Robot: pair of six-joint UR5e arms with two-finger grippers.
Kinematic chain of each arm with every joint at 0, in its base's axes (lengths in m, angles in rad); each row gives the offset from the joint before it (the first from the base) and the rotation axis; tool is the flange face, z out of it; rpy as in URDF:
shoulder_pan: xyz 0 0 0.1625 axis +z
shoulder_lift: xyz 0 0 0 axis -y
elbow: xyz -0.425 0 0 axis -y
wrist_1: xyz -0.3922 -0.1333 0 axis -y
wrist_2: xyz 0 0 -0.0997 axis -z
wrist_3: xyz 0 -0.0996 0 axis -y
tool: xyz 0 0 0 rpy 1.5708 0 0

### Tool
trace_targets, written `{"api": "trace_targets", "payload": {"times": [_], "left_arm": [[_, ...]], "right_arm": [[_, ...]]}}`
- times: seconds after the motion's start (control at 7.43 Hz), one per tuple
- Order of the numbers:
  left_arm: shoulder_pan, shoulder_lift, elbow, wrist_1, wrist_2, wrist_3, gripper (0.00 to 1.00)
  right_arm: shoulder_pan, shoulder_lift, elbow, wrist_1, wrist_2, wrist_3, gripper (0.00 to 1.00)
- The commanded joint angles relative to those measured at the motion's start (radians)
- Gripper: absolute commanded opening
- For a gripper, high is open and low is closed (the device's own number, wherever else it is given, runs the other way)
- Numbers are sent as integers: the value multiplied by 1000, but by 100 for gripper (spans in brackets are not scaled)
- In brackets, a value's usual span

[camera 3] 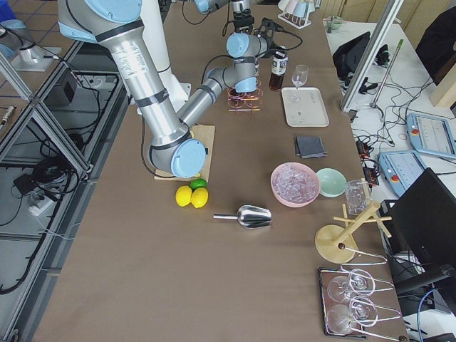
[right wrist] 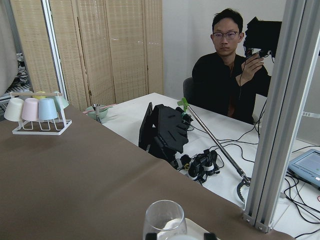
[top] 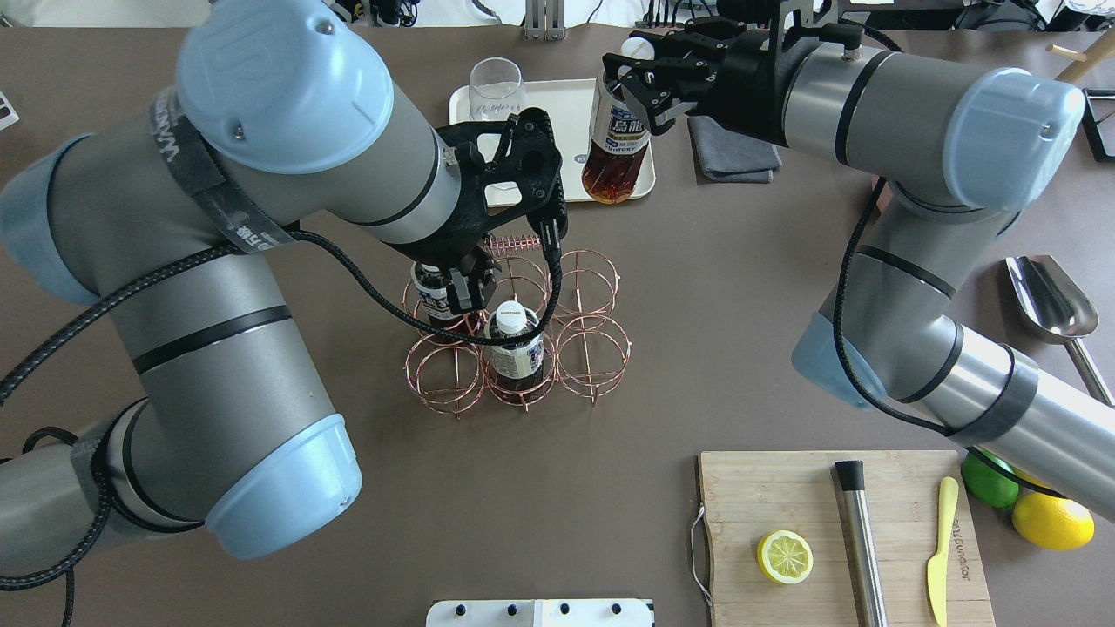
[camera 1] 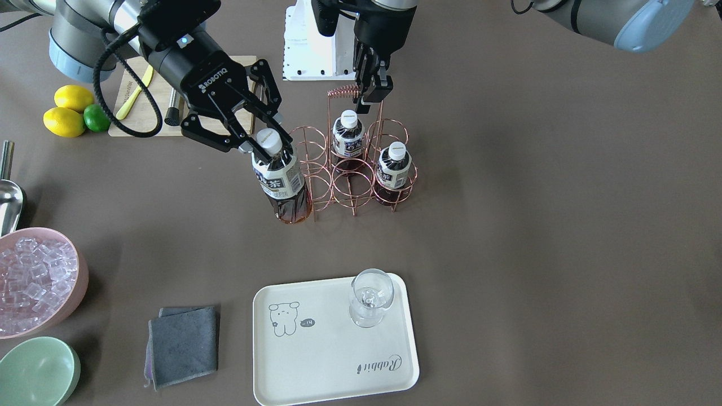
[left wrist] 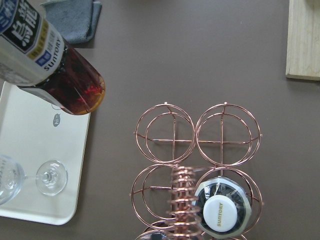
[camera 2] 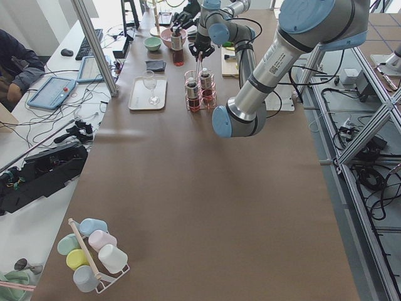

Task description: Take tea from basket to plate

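Note:
My right gripper (camera 1: 265,148) is shut on the neck of a tea bottle (camera 1: 282,183), dark brown with a white cap. It holds the bottle tilted in the air, outside the copper wire basket (camera 1: 316,169) and beside it. The overhead view shows this bottle (top: 617,144) near the corner of the cream plate (top: 557,104). Two more tea bottles (camera 1: 347,135) (camera 1: 393,166) stand in basket rings. My left gripper (camera 1: 368,98) is shut on the basket's handle, next to its wire coil (camera 1: 344,91). The plate (camera 1: 333,349) lies in front of the basket.
A wine glass (camera 1: 369,296) stands on the plate's corner. A grey cloth (camera 1: 183,344), a pink bowl of ice (camera 1: 34,279) and a green bowl (camera 1: 36,372) lie beside the plate. A cutting board (top: 784,496), lemons (camera 1: 65,121) and a metal scoop (top: 1050,300) lie nearer the robot.

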Motion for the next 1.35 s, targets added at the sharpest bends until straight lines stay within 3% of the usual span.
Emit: {"api": "trace_targets", "payload": {"times": [0.0, 0.4, 0.67, 0.81, 1.21], "left_arm": [[0, 0, 2, 0, 1, 0, 0], [0, 0, 6, 0, 1, 0, 0], [0, 0, 9, -1, 1, 0, 0], [0, 0, 9, 0, 1, 0, 0], [-12, -12, 8, 20, 1, 0, 0]], "right_arm": [[36, 61, -252, 202, -27, 8, 0], [68, 219, -483, 211, -30, 38, 0], [85, 265, -598, 227, -30, 44, 0], [87, 281, -674, 299, -40, 47, 0], [78, 305, -761, 341, -86, 64, 0]]}}
